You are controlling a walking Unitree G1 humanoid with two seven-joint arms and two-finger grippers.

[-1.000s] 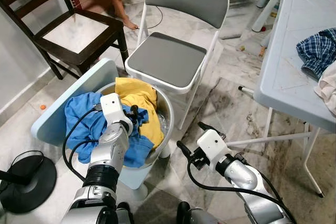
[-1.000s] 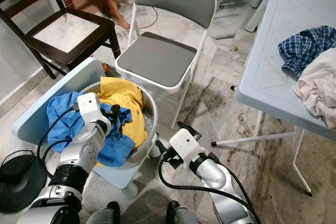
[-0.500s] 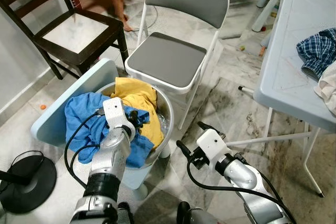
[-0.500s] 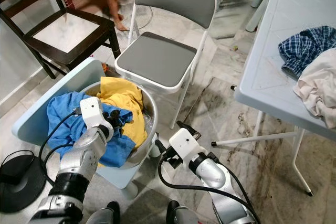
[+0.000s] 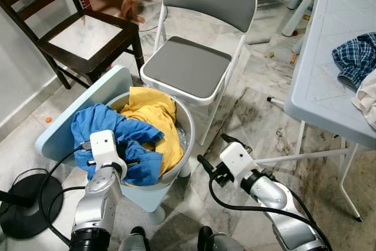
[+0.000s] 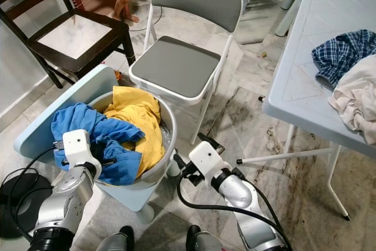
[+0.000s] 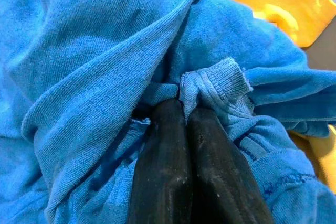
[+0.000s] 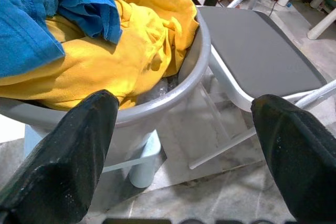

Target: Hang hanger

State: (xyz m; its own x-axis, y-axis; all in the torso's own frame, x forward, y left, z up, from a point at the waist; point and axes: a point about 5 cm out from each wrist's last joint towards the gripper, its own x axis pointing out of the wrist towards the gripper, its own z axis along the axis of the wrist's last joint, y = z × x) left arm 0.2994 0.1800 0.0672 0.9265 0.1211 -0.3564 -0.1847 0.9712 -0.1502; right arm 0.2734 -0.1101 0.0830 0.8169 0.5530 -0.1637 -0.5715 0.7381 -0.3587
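Note:
A grey basin (image 5: pixel 187 129) on a pale blue stool (image 5: pixel 88 101) holds a blue garment (image 5: pixel 97 124) and a yellow garment (image 5: pixel 155 113). My left gripper (image 5: pixel 133 161) lies at the basin's near side, on the blue garment. In the left wrist view its fingers (image 7: pixel 210 171) are pressed together, with a fold of the blue garment (image 7: pixel 215 85) pinched at their tips. My right gripper (image 5: pixel 214 152) hovers low beside the basin's right side, open and holding nothing; its view looks at the basin (image 8: pixel 173 95) and the yellow garment (image 8: pixel 126 51).
A white folding chair with grey seat (image 5: pixel 188 66) stands just behind the basin, a dark wooden chair (image 5: pixel 82 36) to the left. A white table (image 5: pixel 329 86) with a plaid cloth (image 5: pixel 355 57) is at the right. A black round base (image 5: pixel 29 201) sits on the floor. A person's hand (image 5: pixel 126 7) reaches down at the back.
My left arm has drawn back toward me and to the left, tugging the blue garment with it. At the back, a person's hand now shows where a foot stood. The right arm is still.

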